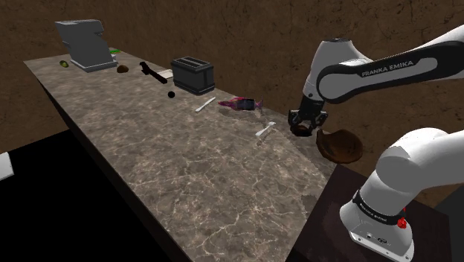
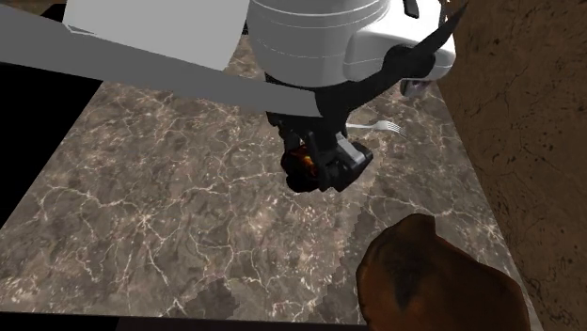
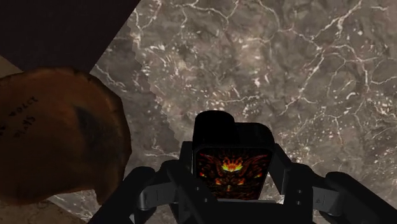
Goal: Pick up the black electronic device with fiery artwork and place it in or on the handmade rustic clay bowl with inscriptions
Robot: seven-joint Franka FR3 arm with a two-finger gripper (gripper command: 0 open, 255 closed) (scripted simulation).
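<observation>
Shoulder view: hand (image 1: 303,126) clamps black device (image 1: 300,132) clear of worktop (image 1: 186,171), ready to carry to clay bowl (image 1: 342,147) at four o'clock.

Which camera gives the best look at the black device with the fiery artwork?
The wrist view: the device sits clasped between the fingers, its fiery artwork facing the camera. The second exterior view shows it partly hidden by the fingers; the shoulder view, just a small dark shape.

Arm (image 1: 387,71): "FRANKA EMIKA", white capitals on the dark band of the upper link.
Bowl (image 3: 57,146): dark lettering near the rim, seen in the wrist view; too faint to read.
</observation>
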